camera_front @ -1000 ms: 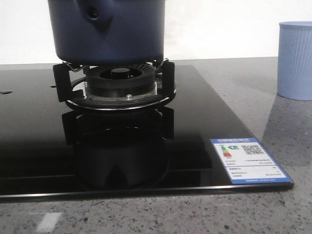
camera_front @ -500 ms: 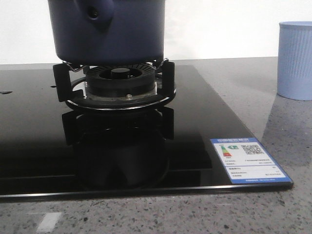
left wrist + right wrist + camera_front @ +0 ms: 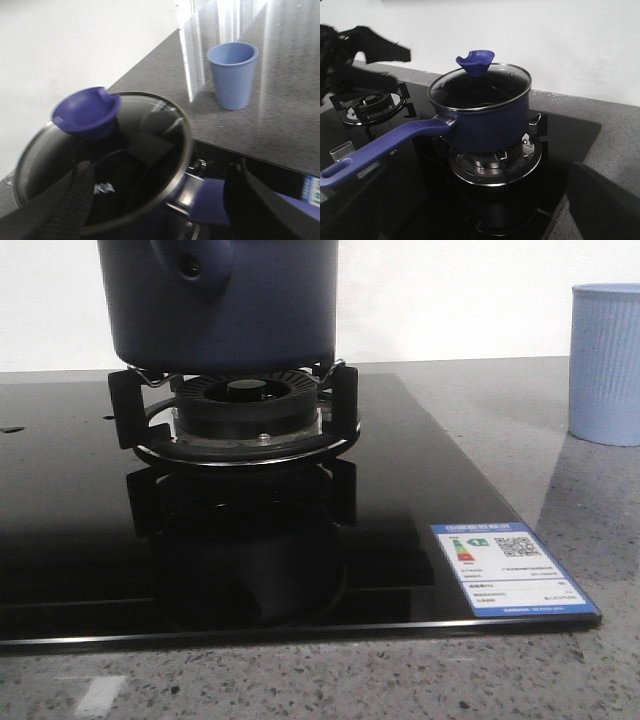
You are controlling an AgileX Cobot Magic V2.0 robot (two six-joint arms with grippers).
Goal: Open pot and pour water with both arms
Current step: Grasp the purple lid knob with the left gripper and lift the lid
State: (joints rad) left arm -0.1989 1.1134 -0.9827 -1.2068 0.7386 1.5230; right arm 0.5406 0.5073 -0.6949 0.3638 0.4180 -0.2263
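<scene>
The lid [image 3: 479, 85] sits on the pot [image 3: 482, 117]; left fingers [image 3: 82, 192] spread open to the side of its knob [image 3: 87, 112]; right fingers' state unclear; next, move in and grip.

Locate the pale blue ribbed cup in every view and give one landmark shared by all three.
Front view: the pale blue ribbed plastic cup stands at the right edge on the grey speckled counter.
Left wrist view: the cup is on the counter beyond the pot.
Right wrist view: not in it.
Shared landmark: the dark navy-blue round pot.
</scene>
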